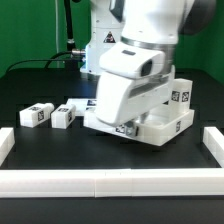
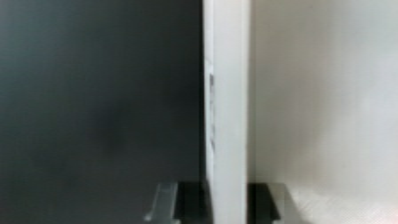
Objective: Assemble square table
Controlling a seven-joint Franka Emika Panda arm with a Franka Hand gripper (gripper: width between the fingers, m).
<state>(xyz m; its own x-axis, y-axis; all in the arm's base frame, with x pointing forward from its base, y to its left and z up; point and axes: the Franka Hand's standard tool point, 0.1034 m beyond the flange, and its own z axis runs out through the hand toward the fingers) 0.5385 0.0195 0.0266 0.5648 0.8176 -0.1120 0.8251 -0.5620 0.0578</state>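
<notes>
The white square table panel (image 1: 168, 124) lies on the black table at the exterior view's right, with tags on its raised side. My gripper (image 1: 127, 128) reaches down over the panel's near-left edge. In the wrist view the panel's white rim (image 2: 228, 100) runs straight between my two dark fingers (image 2: 187, 203), which press against it on both sides. The gripper (image 2: 226, 204) is shut on that rim. Short white tag-marked leg posts (image 1: 38, 115) (image 1: 62, 117) lie to the panel's left. The arm hides most of the panel's top.
Long white border rails run along the front (image 1: 110, 182), the left (image 1: 5, 143) and the right (image 1: 212, 146) of the black table. Another tagged white part (image 1: 80, 107) lies behind the leg posts. The robot base and cables stand at the back.
</notes>
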